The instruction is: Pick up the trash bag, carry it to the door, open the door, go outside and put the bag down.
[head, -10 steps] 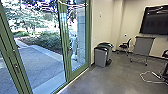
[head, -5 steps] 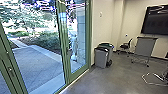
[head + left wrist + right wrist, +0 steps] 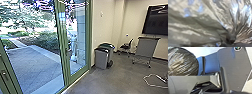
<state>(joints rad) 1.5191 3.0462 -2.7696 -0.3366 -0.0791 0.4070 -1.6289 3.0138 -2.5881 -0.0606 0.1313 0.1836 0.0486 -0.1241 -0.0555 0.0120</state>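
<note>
Beside the glass doors, we've 2 bins; close by our L wrist, 1 trash bag, bunched tight. Can't tell either gripper's opening or grip.

Cropped trash bag, cropped screen, blurred pale shape outdoors, seemingly something upright.

Doors on L, paving o/s; bins nr wall, R of doors; chair btwn bins & stand.
</note>
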